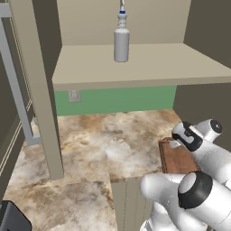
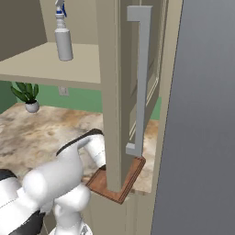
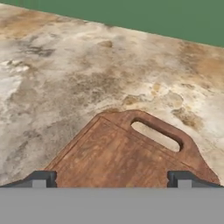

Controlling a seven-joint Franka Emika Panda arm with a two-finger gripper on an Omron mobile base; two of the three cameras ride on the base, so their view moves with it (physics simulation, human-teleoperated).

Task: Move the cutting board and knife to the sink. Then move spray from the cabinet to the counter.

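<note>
Gripper jaws spread fully wide, holding nothing. One cutting board lies flat on the counter between and ahead of them, handle farthest. One spray stands on the cabinet shelf above.

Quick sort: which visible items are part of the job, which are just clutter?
Job:
- cutting board, flat on the counter, under the open gripper
- spray, upright on the cabinet shelf

Lying about:
- potted plant at the back of the counter
- wall outlet on the green wall
</note>
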